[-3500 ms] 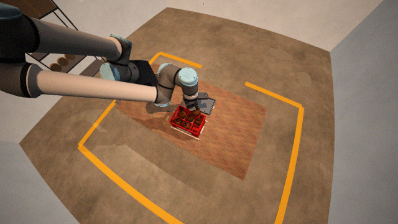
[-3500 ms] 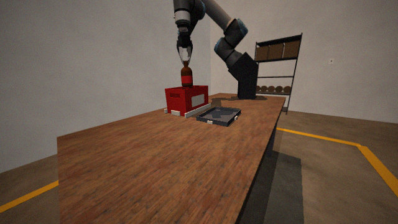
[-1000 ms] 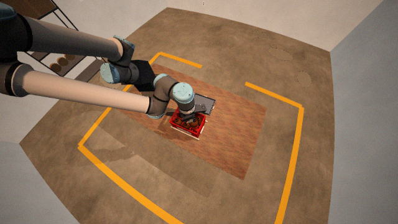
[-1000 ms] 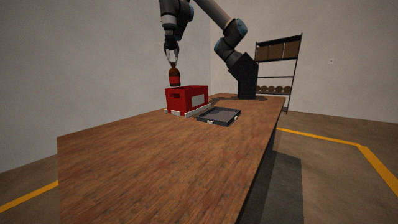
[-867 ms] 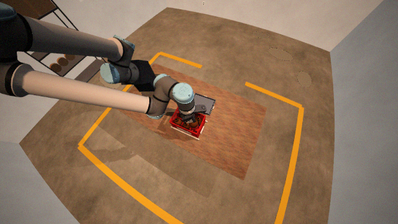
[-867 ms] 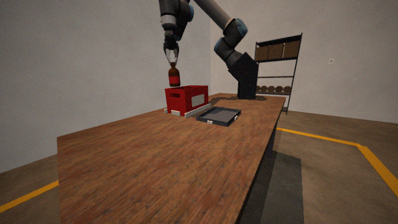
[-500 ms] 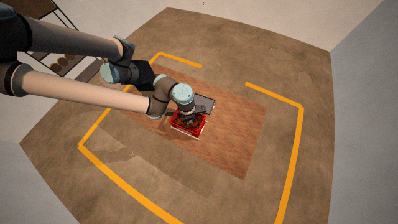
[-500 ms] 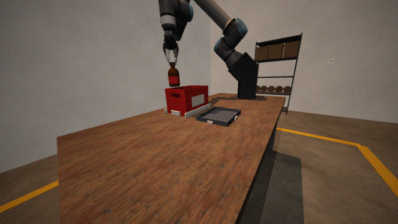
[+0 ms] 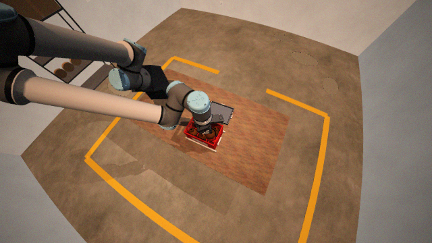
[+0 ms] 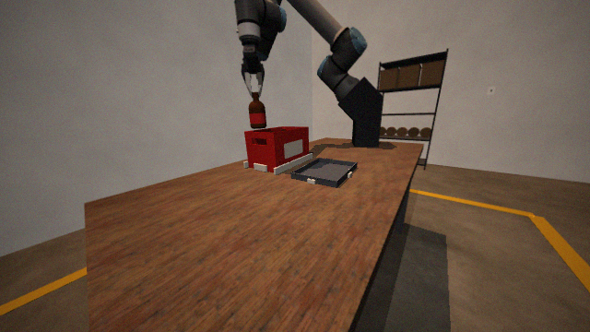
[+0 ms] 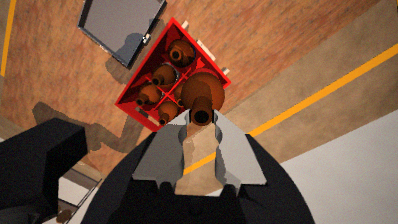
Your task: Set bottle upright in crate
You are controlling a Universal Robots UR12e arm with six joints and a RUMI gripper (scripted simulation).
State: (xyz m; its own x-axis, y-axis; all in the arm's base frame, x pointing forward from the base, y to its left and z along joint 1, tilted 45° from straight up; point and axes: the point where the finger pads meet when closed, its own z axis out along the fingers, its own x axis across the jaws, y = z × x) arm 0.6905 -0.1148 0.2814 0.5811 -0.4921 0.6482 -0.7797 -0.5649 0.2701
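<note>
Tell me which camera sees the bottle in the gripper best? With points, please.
The exterior view: there the held bottle (image 10: 257, 114) (image 11: 204, 92) hangs upright, red label showing, above the red crate (image 9: 216, 146) (image 10: 260, 154) (image 11: 145, 65). The wrist view shows its mouth and shoulders from above. From the top, I can't tell it from the others.

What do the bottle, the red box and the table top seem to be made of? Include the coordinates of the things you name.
The bottle (image 10: 257, 113) (image 11: 204, 92): probably brown glass, smooth, though tinted plastic is possible; it is dark amber with a red label.
The red crate (image 10: 260, 154) (image 11: 196, 46): likely hard plastic, fairly matt, given its even colour and thin dividers.
The table top (image 9: 250, 135) (image 10: 207, 231): wood or a wood-look laminate, dull, with streaky reddish-brown grain.
</note>
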